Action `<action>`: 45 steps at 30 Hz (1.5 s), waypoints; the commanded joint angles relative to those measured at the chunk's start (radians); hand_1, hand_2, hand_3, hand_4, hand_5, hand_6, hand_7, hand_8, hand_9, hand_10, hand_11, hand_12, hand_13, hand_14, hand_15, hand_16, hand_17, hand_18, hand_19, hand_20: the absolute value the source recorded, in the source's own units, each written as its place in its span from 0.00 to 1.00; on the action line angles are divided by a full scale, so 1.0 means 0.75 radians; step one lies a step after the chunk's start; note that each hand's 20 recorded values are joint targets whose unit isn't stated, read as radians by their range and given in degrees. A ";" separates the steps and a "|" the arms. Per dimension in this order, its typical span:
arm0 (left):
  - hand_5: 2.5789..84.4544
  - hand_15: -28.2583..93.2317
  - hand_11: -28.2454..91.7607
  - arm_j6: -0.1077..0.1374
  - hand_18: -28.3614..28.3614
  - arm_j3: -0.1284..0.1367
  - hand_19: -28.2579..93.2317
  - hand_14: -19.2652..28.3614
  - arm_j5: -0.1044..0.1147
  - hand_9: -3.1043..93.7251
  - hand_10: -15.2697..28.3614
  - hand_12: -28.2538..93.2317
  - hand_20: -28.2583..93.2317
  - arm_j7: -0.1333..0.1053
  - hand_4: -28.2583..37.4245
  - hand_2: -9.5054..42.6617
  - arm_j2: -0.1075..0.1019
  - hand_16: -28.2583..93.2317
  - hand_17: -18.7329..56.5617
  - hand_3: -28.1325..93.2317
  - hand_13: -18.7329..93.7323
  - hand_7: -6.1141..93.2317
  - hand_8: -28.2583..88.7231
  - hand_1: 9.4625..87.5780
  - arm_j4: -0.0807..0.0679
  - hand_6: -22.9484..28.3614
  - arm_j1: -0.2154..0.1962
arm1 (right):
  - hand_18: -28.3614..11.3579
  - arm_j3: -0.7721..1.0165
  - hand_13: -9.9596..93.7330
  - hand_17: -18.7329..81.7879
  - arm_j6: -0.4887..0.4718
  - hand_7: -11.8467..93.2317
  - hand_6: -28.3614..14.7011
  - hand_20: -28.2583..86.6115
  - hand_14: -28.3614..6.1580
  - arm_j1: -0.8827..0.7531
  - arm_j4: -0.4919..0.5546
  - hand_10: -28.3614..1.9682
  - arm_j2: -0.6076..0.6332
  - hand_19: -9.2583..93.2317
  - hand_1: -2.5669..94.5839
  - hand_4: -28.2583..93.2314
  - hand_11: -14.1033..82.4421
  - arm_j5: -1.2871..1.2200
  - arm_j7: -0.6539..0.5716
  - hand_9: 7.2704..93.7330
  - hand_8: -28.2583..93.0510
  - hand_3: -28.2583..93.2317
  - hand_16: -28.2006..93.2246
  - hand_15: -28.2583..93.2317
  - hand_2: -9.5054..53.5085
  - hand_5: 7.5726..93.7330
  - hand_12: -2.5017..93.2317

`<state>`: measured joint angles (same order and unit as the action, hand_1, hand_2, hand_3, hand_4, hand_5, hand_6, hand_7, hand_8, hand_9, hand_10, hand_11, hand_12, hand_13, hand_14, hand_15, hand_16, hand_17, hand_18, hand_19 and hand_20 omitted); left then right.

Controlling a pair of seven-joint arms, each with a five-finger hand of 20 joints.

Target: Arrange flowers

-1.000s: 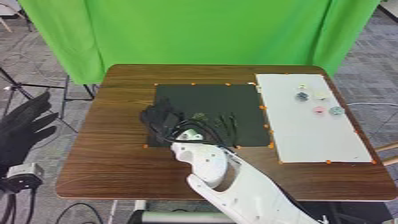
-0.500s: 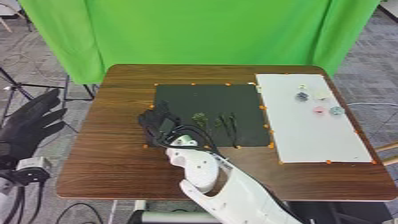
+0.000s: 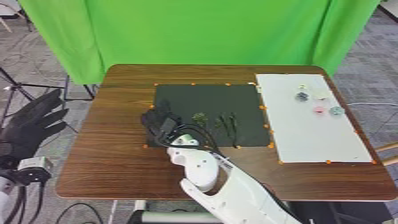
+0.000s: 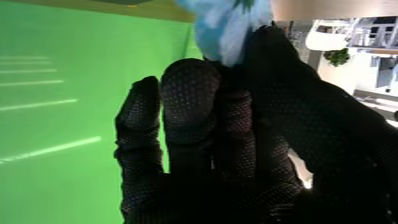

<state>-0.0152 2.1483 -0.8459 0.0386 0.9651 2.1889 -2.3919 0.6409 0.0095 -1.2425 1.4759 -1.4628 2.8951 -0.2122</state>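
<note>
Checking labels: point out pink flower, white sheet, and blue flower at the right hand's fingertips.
Pink flower [image 3: 319, 109], head view, middle of bloom.
White sheet [image 3: 320, 140], head view, bare near part.
Blue flower [image 4: 218, 30], right wrist view, petals.

The right hand [image 3: 158, 121] pinches a light blue flower [image 4: 213, 27] between thumb and fingers [image 4: 189, 85].

No readable text, label, brand, number or sign.
</note>
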 commanded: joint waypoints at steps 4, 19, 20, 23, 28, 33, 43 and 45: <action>0.21 0.36 0.31 -0.011 0.83 0.005 0.54 0.61 0.002 0.22 0.51 0.40 0.30 0.012 0.00 0.10 0.008 0.29 0.13 0.81 0.31 0.25 0.16 0.15 0.003 0.42 -0.016 | 0.21 0.006 0.70 0.39 -0.052 0.48 0.69 0.71 0.65 -0.002 0.019 0.70 -0.005 0.81 0.45 0.00 0.33 0.026 -0.019 0.78 0.27 0.92 0.54 0.80 0.00 0.66 0.41; 0.23 0.38 0.33 0.019 0.84 0.036 0.54 0.64 -0.017 0.21 0.53 0.39 0.30 -0.070 0.00 0.11 0.114 0.28 0.11 0.81 0.29 0.25 0.16 0.17 0.050 0.46 -0.112 | 0.20 0.125 0.68 0.37 0.002 0.47 0.68 0.71 0.63 0.065 0.306 0.65 0.179 0.80 0.39 0.00 0.48 -0.218 -0.044 0.68 0.23 0.92 0.49 0.83 0.00 0.61 0.31; 0.23 0.38 0.33 0.020 0.84 0.034 0.54 0.64 -0.016 0.21 0.53 0.39 0.30 -0.070 0.00 0.11 0.118 0.28 0.11 0.81 0.29 0.25 0.16 0.17 0.052 0.46 -0.115 | 0.20 0.155 0.67 0.37 -0.010 0.47 0.68 0.71 0.63 0.060 0.321 0.64 0.195 0.80 0.39 0.00 0.48 -0.224 -0.036 0.67 0.22 0.93 0.49 0.83 0.00 0.60 0.31; 0.23 0.38 0.33 0.016 0.84 0.030 0.54 0.65 -0.019 0.21 0.54 0.39 0.30 -0.075 0.00 0.11 0.131 0.28 0.11 0.81 0.29 0.25 0.16 0.17 0.054 0.46 -0.125 | 0.21 0.251 0.63 0.36 -0.018 0.47 0.68 0.71 0.61 0.062 0.343 0.63 0.285 0.80 0.37 0.00 0.49 -0.274 -0.069 0.61 0.12 0.95 0.48 0.82 0.00 0.56 0.30; 0.23 0.39 0.33 0.008 0.84 0.010 0.54 0.65 -0.013 0.21 0.54 0.39 0.30 -0.081 0.00 0.11 0.132 0.27 0.11 0.81 0.29 0.25 0.16 0.17 0.049 0.46 -0.113 | 0.22 0.389 0.59 0.34 -0.011 0.46 0.64 0.70 0.61 0.036 0.310 0.61 0.453 0.79 0.36 0.00 0.49 -0.299 -0.168 0.54 0.10 0.95 0.45 0.78 0.00 0.49 0.30; 0.23 0.39 0.33 -0.008 0.84 -0.009 0.54 0.65 0.012 0.21 0.54 0.39 0.30 -0.097 0.00 0.11 0.147 0.27 0.11 0.81 0.29 0.25 0.16 0.17 0.047 0.46 -0.100 | 0.22 0.516 0.57 0.34 -0.047 0.47 0.63 0.70 0.62 -0.028 0.251 0.59 0.604 0.79 0.36 0.00 0.49 -0.312 -0.260 0.51 0.10 0.95 0.43 0.75 0.00 0.46 0.30; 0.23 0.39 0.33 -0.006 0.84 -0.001 0.55 0.65 0.002 0.21 0.54 0.39 0.30 -0.101 0.00 0.11 0.156 0.27 0.11 0.81 0.29 0.25 0.16 0.17 0.051 0.46 -0.109 | 0.22 0.679 0.54 0.31 -0.124 0.47 0.62 0.68 0.61 -0.161 0.180 0.58 0.827 0.76 0.35 0.00 0.47 -0.272 -0.361 0.46 0.10 0.96 0.41 0.73 0.00 0.42 0.29; 0.23 0.39 0.33 -0.007 0.84 0.004 0.55 0.65 0.002 0.21 0.54 0.39 0.30 -0.104 0.00 0.11 0.164 0.27 0.11 0.81 0.29 0.25 0.16 0.17 0.055 0.46 -0.117 | 0.22 0.711 0.53 0.31 -0.177 0.47 0.61 0.68 0.60 -0.179 0.172 0.57 0.843 0.76 0.35 0.00 0.47 -0.286 -0.373 0.45 0.10 0.96 0.41 0.72 0.00 0.41 0.29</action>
<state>-0.0135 2.1425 -0.8485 -0.0329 1.0710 2.2225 -2.4615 1.1062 -0.0610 -1.3245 1.6554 -0.9180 2.6547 -0.4448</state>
